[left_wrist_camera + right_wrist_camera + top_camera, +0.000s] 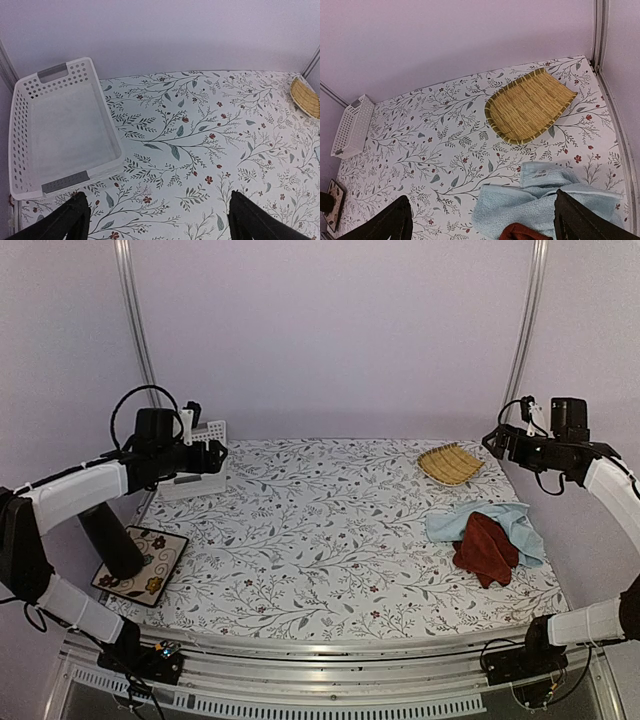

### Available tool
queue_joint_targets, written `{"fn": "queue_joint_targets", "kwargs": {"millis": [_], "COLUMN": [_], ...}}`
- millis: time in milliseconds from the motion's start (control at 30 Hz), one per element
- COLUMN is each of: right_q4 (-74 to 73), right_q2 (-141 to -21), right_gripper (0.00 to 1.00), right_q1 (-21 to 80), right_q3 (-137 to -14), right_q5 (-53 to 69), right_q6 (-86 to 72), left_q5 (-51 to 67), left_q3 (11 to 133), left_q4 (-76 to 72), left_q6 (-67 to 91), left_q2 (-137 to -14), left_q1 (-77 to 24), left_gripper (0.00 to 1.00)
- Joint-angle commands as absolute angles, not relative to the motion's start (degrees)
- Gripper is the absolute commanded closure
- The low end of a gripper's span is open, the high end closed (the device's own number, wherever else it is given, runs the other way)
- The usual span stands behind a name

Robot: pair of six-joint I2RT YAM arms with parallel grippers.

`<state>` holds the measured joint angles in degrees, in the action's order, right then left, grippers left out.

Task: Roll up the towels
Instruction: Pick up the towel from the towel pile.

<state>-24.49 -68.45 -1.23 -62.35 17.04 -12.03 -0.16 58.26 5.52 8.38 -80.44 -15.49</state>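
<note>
At four o'clock red towel (487,550) atop blue towel (512,522), bamboo tray (450,462) at two, basket (195,478) at ten — left gripper (158,212), right gripper (484,212) both released.

No text, label, brand, number or sign can be read anywhere.

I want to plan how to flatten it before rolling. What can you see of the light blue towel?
The light blue towel is soft, looped terry cloth, plain in colour. It lies unrolled and crumpled, one corner folded over, on the right side of the flowered table, near the woven tray but apart from it. The red towel lies bunched on top of it.
</note>
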Motion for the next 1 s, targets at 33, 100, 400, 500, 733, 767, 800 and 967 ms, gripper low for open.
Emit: {"fn": "queue_joint_targets", "kwargs": {"millis": [33,100,400,500,733,767,800,967], "right_q4": [-28.28,-29.4,-36.14,-41.4,-48.33,-48.76,-49.08,-49.33], "right_q2": [-69.92,-70.14,-71.81,-73.84,-73.67,-73.7,-73.73,-75.18], "right_gripper": [0.01,0.01,0.01,0.01,0.01,0.01,0.01,0.01], "right_q1": [-1.11,-1.12,-1.08,-1.07,-0.01,0.08,0.19,1.91], "right_q3": [-65.43,-65.98,-68.43,-70.49,-69.66,-69.69,-68.58,-65.22], "right_q5": [17.2,17.32,15.26,15.96,16.12,15.88,15.79,17.17], "right_q6": [-12.79,-11.32,-9.04,-9.86,-10.97,-11.26,-11.69,-13.14], "left_q5": [0.9,0.84,0.75,0.83,1.65,1.7,1.74,1.72], "left_q3": [60.19,60.23,59.31,59.03,57.47,57.34,57.26,57.39], "left_q4": [6.62,6.67,6.22,6.59,6.8,6.78,6.84,7.01], "left_q6": [7.38,7.25,6.75,6.42,7.75,7.96,8.07,8.09], "left_q2": [-81.45,-81.55,-81.18,-81.13,-81.06,-81.08,-81.11,-81.56], "left_q1": [-16.51,-16.57,-16.82,-16.86,-16.95,-16.94,-16.92,-16.94], "left_gripper": [0.03,0.03,0.03,0.03,0.03,0.03,0.03,0.03]}}
